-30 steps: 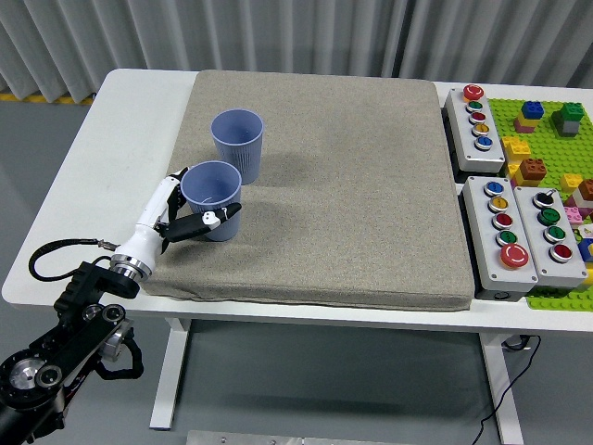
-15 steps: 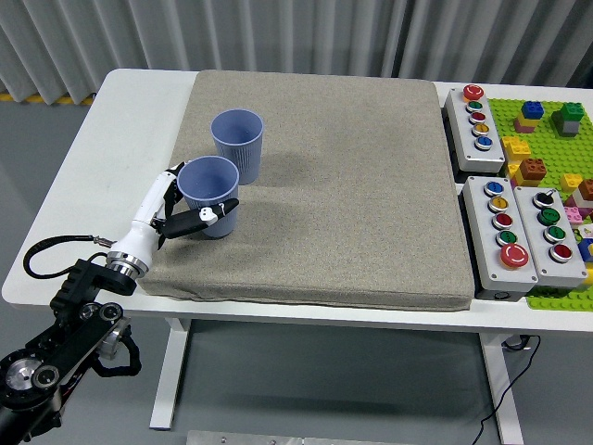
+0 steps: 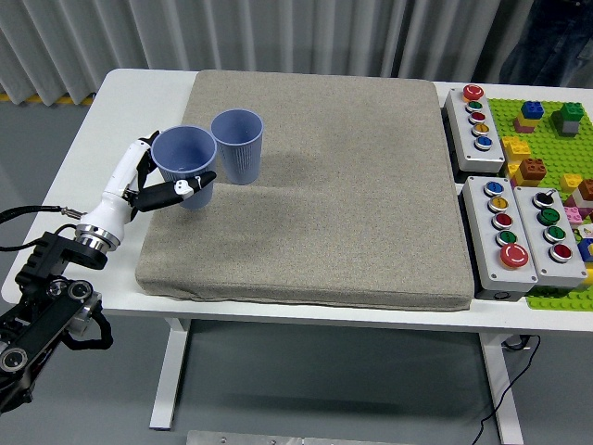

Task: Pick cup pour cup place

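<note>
Two blue ribbed cups are on the left part of the grey mat [image 3: 334, 185]. My left hand [image 3: 162, 181] is shut on the nearer, left cup [image 3: 184, 165] and holds it upright, raised off the mat. Its thumb crosses the cup's front and its black fingers wrap round the left side. The second cup [image 3: 238, 146] stands on the mat just to the right of the held one, almost touching it. What is inside either cup cannot be made out. My right arm is out of view.
Three grey button boxes [image 3: 477, 116] [image 3: 501, 225] [image 3: 552, 232] line the table's right side. A green baseplate [image 3: 547, 139] with several coloured bricks lies at the far right. The white table's left strip [image 3: 111, 130] borders the mat.
My left hand has lifted the cup it holds and carried it left and farther back, until it is beside the standing cup.
</note>
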